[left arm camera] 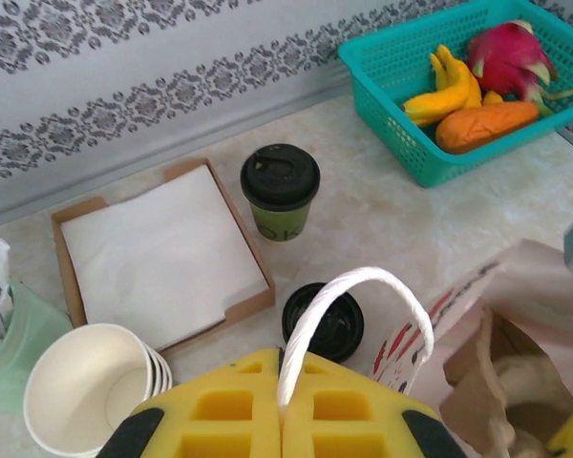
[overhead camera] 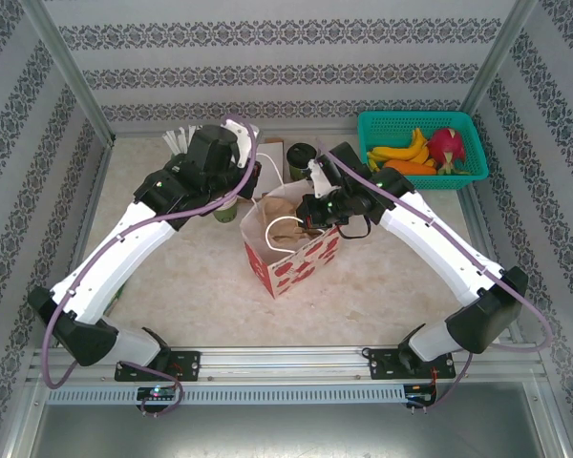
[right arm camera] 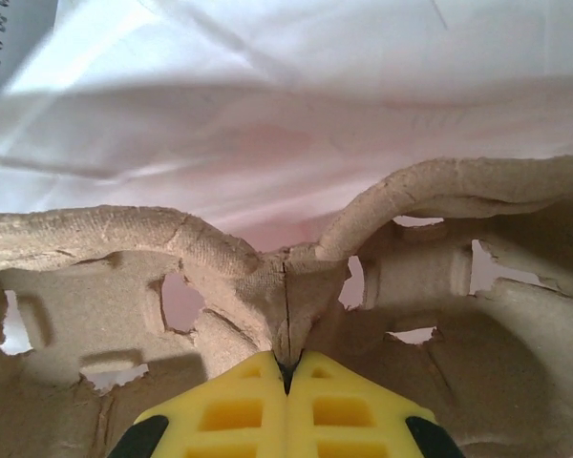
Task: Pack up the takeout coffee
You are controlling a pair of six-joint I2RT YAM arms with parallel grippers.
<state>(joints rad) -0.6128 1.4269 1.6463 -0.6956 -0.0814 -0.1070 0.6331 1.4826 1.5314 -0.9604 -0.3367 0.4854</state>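
The takeout coffee (left arm camera: 280,191), an olive-green cup with a black lid, stands upright on the table behind the bag, also seen from above as the cup (overhead camera: 301,158). My left gripper (left arm camera: 285,405) is shut on the white rope handle (left arm camera: 363,286) of the red-printed paper bag (overhead camera: 288,256). From above, the left gripper (overhead camera: 252,183) sits at the bag's back left edge. My right gripper (right arm camera: 286,367) is shut on the middle ridge of a brown pulp cup carrier (right arm camera: 220,258) inside the bag, and from above the right gripper (overhead camera: 311,221) reaches into the bag's mouth.
A loose black lid (left arm camera: 325,322) lies between the bag and a cardboard tray of napkins (left arm camera: 158,253). A stack of white cups (left arm camera: 91,386) and a mint-green cup of straws (left arm camera: 10,329) stand at the left. A teal basket (overhead camera: 368,129) of fruit sits at the back right.
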